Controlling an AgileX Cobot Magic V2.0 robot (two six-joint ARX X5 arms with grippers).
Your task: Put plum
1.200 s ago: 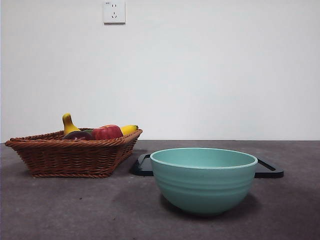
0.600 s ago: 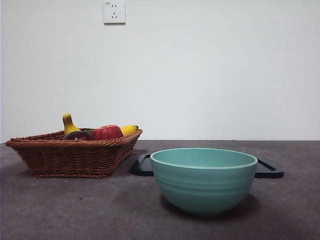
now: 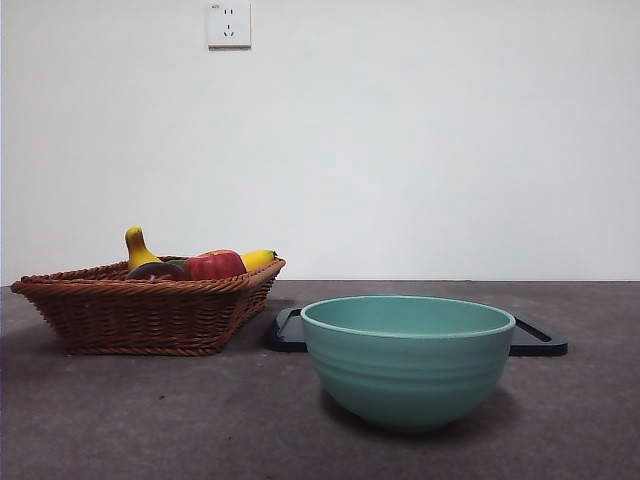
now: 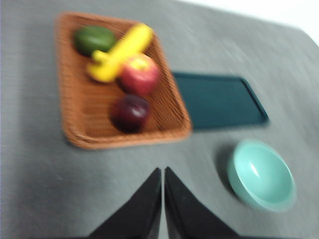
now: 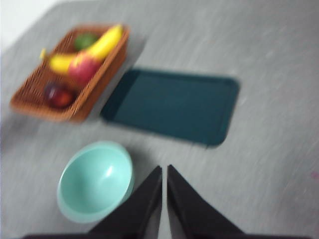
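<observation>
Wicker is the material that matters most here: the plum (image 4: 130, 112) lies in the woven basket (image 3: 140, 315) at the left of the table, close against the red apple (image 4: 140, 74), with the banana (image 4: 119, 52) and a green fruit (image 4: 93, 39) farther back in the same basket. Both arms wait high above the table; the left gripper (image 4: 163, 174) and the right gripper (image 5: 164, 173) each have their jaws pressed together with nothing between them. The likeliest trouble, judged from this layout, is a wrong pick or a nudged neighbour: the plum sits so near the apple that opened jaws coming down may strike the apple, roll either fruit, or close on the wrong one. The plum's smooth round skin may also slip from two narrow jaws, and the basket's raised rim could catch a finger on a slanted approach. The task names no destination, so the mint-green bowl (image 3: 407, 358) on the near side and the dark tray (image 5: 172, 105) behind it are both plausible, and a drop at the bowl's rim might bounce out. No brand, label or readable writing shows on anything; the white wall socket (image 3: 228, 23) carries only tiny marks too small to read.
</observation>
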